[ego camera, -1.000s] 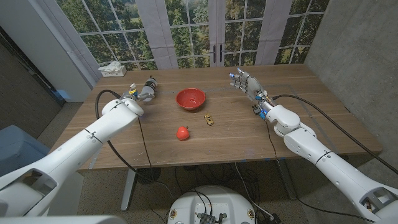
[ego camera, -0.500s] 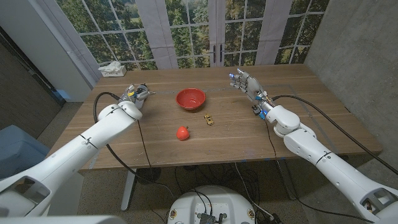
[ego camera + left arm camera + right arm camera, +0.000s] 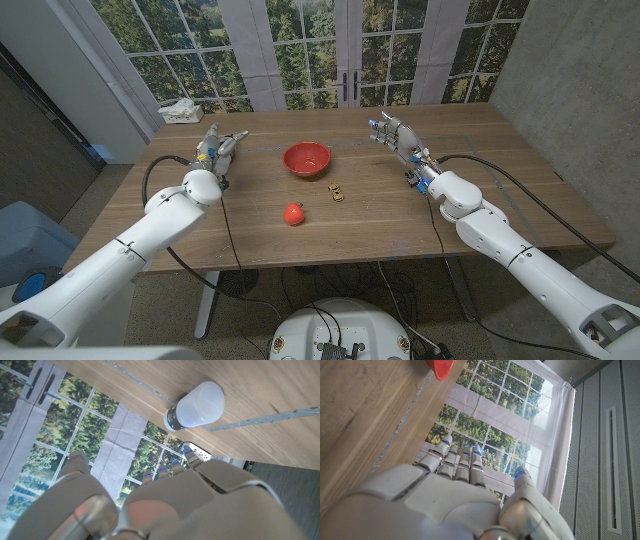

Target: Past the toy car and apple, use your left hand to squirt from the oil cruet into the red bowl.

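The red bowl [image 3: 306, 159] stands mid-table toward the back, and its rim [image 3: 440, 367] also shows in the right wrist view. In front of it lie the small yellow toy car [image 3: 337, 191] and the red apple [image 3: 293, 213]. The oil cruet [image 3: 197, 405], a cloudy white bottle with a dark band, lies on its side on the wood just beyond my left hand [image 3: 150, 505], apart from the fingers. My left hand [image 3: 215, 150] is left of the bowl, fingers straight and holding nothing. My right hand [image 3: 400, 135] is right of the bowl, fingers spread and empty [image 3: 445, 500].
A white tissue box [image 3: 180, 110] sits at the table's back left corner. Windows and curtains run behind the far edge. Black cables trail from both wrists across the table [image 3: 480, 130].
My left hand has risen. The cruet it held tilted a second ago now lies on the table, and the fingers have opened. The right hand has stayed put.
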